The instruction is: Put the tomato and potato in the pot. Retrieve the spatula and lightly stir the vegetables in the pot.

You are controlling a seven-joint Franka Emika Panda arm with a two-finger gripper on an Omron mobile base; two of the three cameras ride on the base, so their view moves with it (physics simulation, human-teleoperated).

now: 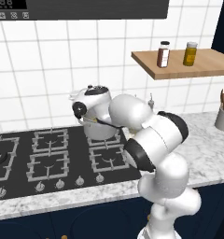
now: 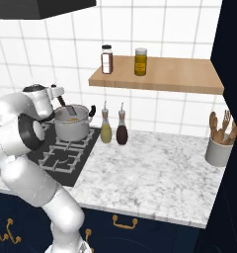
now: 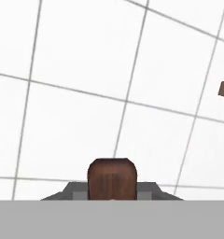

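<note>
The silver pot stands on the back right burner of the stove; in the left base view the pot is partly behind my arm. A golden patch inside it looks like the potato. The tomato is hidden. My gripper hangs just above the pot's left rim, shut on the spatula, which slants down into the pot. In the hand view the spatula's brown handle end sits in the gripper, with white wall tiles behind it.
A yellowish-green bottle and a dark bottle stand right of the pot. A grey cup of wooden utensils is at the far right. A wooden shelf carries two jars. The black stove spreads to the left.
</note>
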